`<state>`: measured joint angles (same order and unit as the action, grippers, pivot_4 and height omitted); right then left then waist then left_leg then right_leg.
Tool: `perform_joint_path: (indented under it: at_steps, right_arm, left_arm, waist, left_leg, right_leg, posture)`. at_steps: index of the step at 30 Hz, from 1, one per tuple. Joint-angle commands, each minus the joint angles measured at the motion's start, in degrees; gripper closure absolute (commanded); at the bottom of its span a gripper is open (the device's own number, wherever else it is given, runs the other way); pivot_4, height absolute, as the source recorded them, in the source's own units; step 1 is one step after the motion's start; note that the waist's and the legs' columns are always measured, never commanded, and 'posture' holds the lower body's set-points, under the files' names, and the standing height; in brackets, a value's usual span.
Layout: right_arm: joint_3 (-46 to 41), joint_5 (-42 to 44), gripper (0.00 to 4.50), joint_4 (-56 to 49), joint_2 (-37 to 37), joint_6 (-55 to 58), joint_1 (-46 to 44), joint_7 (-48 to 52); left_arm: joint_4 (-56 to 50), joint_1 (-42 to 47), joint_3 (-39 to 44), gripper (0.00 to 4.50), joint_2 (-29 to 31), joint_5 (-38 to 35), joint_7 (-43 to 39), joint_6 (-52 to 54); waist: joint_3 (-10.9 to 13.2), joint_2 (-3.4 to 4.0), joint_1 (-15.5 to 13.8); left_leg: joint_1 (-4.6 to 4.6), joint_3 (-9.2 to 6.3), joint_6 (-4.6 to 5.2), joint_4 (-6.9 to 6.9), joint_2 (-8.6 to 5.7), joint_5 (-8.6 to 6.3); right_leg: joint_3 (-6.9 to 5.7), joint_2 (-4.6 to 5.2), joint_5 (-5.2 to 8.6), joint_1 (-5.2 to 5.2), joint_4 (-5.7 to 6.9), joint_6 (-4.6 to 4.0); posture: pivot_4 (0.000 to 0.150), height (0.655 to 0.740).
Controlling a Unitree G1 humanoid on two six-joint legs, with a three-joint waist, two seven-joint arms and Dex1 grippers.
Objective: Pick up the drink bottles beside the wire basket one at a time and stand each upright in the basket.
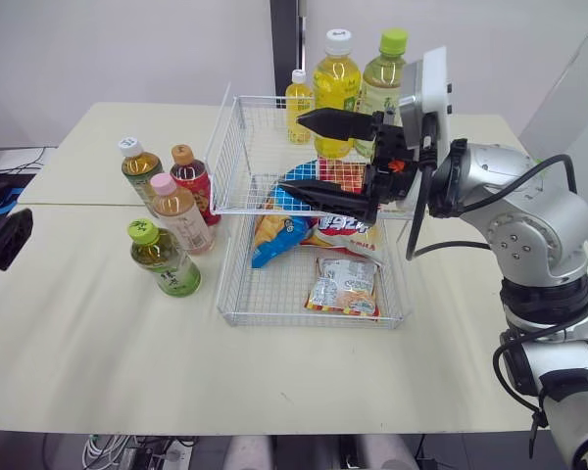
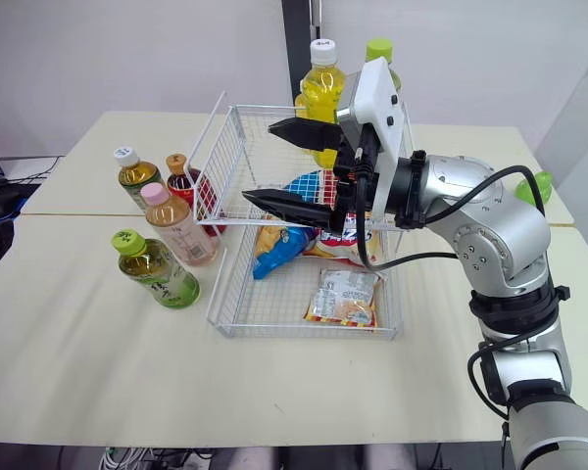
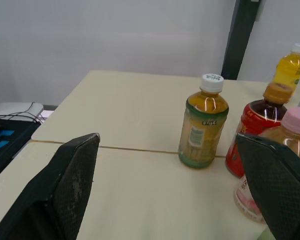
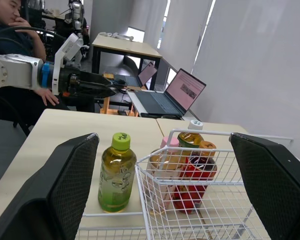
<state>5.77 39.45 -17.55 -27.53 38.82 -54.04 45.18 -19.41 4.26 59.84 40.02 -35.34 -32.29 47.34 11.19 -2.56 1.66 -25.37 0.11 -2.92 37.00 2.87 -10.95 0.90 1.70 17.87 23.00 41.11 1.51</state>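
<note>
Three bottles stowed already, I judge: my right pincer [image 1: 289, 152] hangs released, empty, over the wire basket [image 1: 231, 274]; four drink bottles [image 1: 179, 211] wait along its left side; left pincer [image 3: 167, 141] released.

Snack packets [image 1: 343, 286] crowd the wire basket's [image 1: 274, 319] floor, its near-left strip bare; open tabletop [image 1: 78, 333] lies left of the four clustered bottles [image 1: 181, 217].

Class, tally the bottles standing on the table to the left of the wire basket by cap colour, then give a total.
White-capped bottle: 1
Orange-capped bottle: 1
Pink-capped bottle: 1
Green-capped bottle: 1
Total: 4
</note>
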Motion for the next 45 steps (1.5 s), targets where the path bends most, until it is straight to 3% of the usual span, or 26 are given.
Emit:
perform_joint_path:
  at_steps: [1, 4, 14, 24, 29, 40, 45]
  right_arm:
    - [-1.9, -0.1, 0.0, -1.0, -0.3, -0.4, -1.0, 0.1]
    - [-2.3, -0.2, 0.0, -1.9, -0.8, -0.1, -0.7, -0.4]
    - [-5.1, 0.4, 0.0, -6.5, -3.6, 3.1, 0.5, -4.4]
    - [-7.5, 1.8, 0.0, -10.6, -5.7, 7.2, 1.0, -7.9]
    - [-8.3, 2.8, 0.0, -11.7, -6.4, 8.5, 0.8, -9.1]
    - [-8.6, 3.4, 0.0, -12.7, -6.7, 9.9, 0.5, -10.5]
    - [-8.6, 3.2, 0.0, -12.8, -6.5, 9.6, 0.7, -10.8]
  left_arm:
    - [1.8, 3.3, -3.8, 0.02, 1.6, -0.2, 1.8, -3.3]
    - [6.7, 8.2, -10.9, 0.02, 2.7, 1.9, 2.3, -6.5]
    - [36.1, 31.7, -32.4, 0.02, 3.8, 13.9, 2.0, -23.0]
    - [64.2, 48.3, -41.2, 0.02, 2.1, 21.1, 0.3, -37.8]
    - [72.6, 52.8, -42.8, 0.02, 2.2, 22.8, -1.1, -42.2]
    - [78.4, 55.1, -43.0, 3.13, 3.0, 23.6, -1.9, -44.8]
    - [76.5, 54.1, -41.8, 3.14, 5.0, 22.8, -2.4, -43.9]
  waist:
    - [0.0, 0.01, -0.1]
    - [0.0, -0.08, -0.3]
    - [0.0, -0.08, -0.1]
    - [0.0, -0.08, 0.1]
    - [0.0, -0.08, 0.1]
    - [0.0, -0.08, 0.1]
    - [0.0, -0.08, 0.2]
  left_leg:
    - [0.07, 0.0, 0.0, 0.0, -0.01, 0.0]
    - [0.65, -0.04, 0.0, -0.07, -0.05, -0.01]
    - [0.61, 0.02, 0.01, -0.13, -0.05, -0.01]
    - [0.57, 0.03, 0.01, -0.14, -0.05, -0.02]
    - [0.53, 0.03, 0.01, -0.15, -0.06, -0.02]
    - [0.51, 0.03, 0.01, -0.16, -0.06, -0.02]
    - [0.51, 0.03, 0.01, -0.17, -0.05, -0.02]
  right_leg:
    - [0.0, 0.0, 0.0, -0.1, -0.02, 0.0]
    - [-0.08, 0.01, 0.03, -0.78, -0.22, -0.03]
    - [-0.04, -0.04, 0.02, -0.72, -0.25, -0.02]
    - [-0.06, -0.04, 0.02, -0.68, -0.27, -0.01]
    - [-0.06, -0.04, 0.02, -0.67, -0.3, -0.01]
    - [-0.07, -0.04, 0.03, -0.66, -0.32, 0.0]
    - [-0.07, -0.04, 0.03, -0.66, -0.32, 0.0]
  posture:
    - [0.15, 0.74]
    - [0.15, 0.74]
    - [0.15, 0.74]
    - [0.15, 0.74]
    - [0.15, 0.74]
    - [0.15, 0.74]
    - [0.15, 0.74]
